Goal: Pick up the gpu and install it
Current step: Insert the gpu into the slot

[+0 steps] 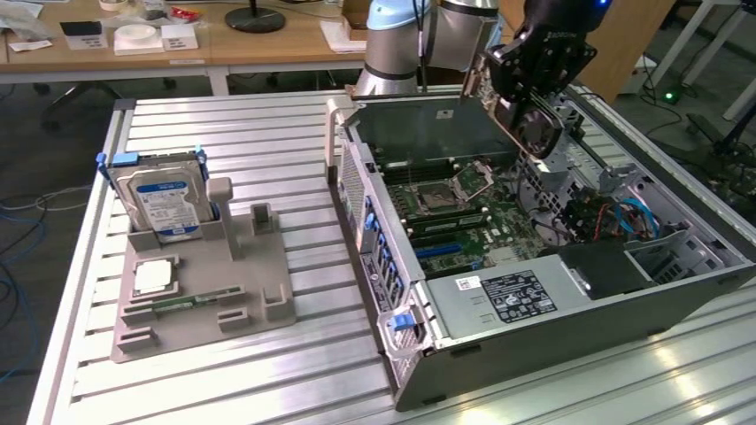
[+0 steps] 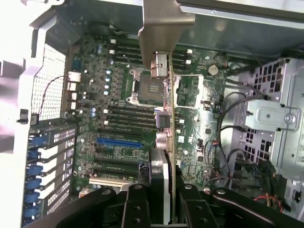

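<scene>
Holding the graphics card (image 1: 534, 128) edge-on in the claw (image 1: 537, 93), above the motherboard (image 1: 455, 217) of the open case (image 1: 555, 328). Might jam or scrape neighbouring parts if lowered tilted or off line.

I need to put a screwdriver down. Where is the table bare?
Bare slats lie on the table beyond the hard drive, in the strip between the tray and the case, and in front of the tray. The tray and the case's inside are crowded, and the gripper holds the gpu above the case.
</scene>
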